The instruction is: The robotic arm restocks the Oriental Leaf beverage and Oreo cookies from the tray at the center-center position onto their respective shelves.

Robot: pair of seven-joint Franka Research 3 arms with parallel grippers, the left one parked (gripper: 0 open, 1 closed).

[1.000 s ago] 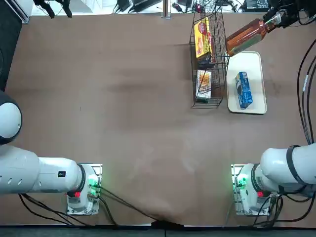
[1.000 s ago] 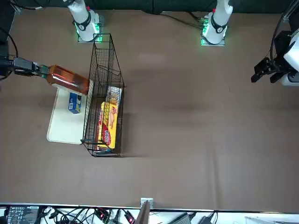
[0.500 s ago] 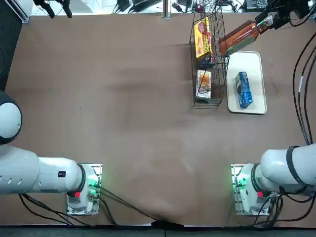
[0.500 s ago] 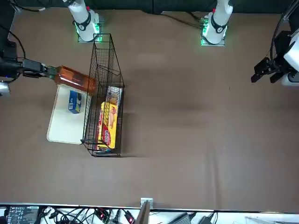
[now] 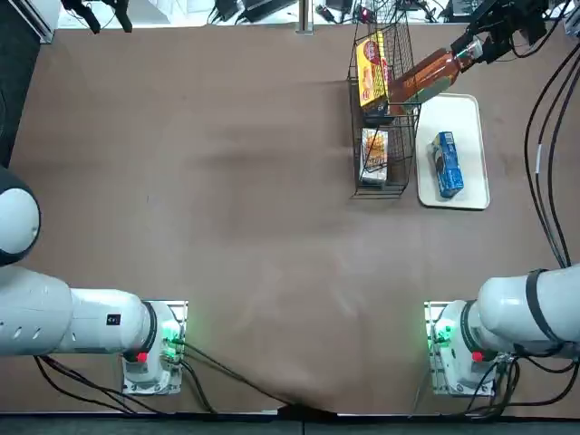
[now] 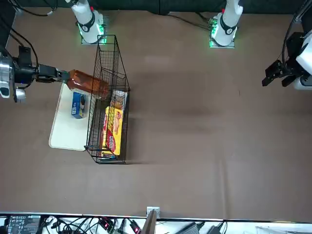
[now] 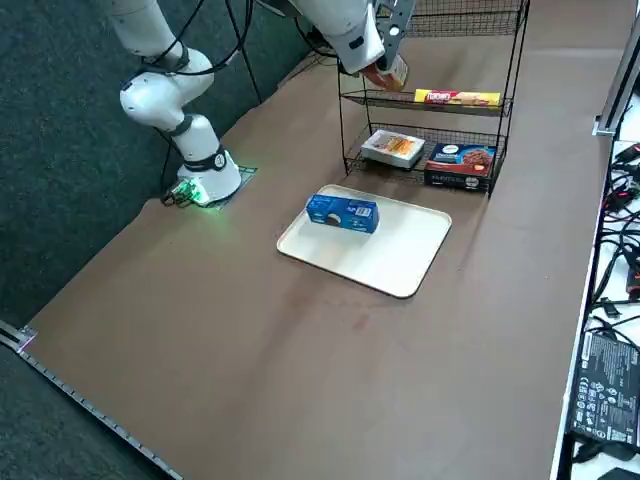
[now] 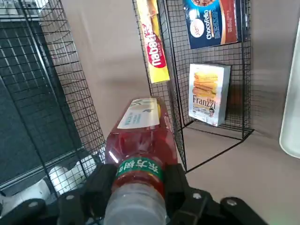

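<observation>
We keep the end effector (image 8: 136, 197) clamped on the Oriental Leaf beverage (image 5: 422, 76) neck, base leading, so it enters the shelves (image 5: 381, 109) near the counter's far edge.

The bottle (image 8: 140, 140) is clear, shiny plastic with a paper-like label. The rack (image 5: 381, 118) is thin dark wire. The tray (image 7: 375, 245) looks like smooth white plastic. The blue packet (image 7: 342, 213) is glossy. The table (image 5: 227, 181) is matt brown.
</observation>
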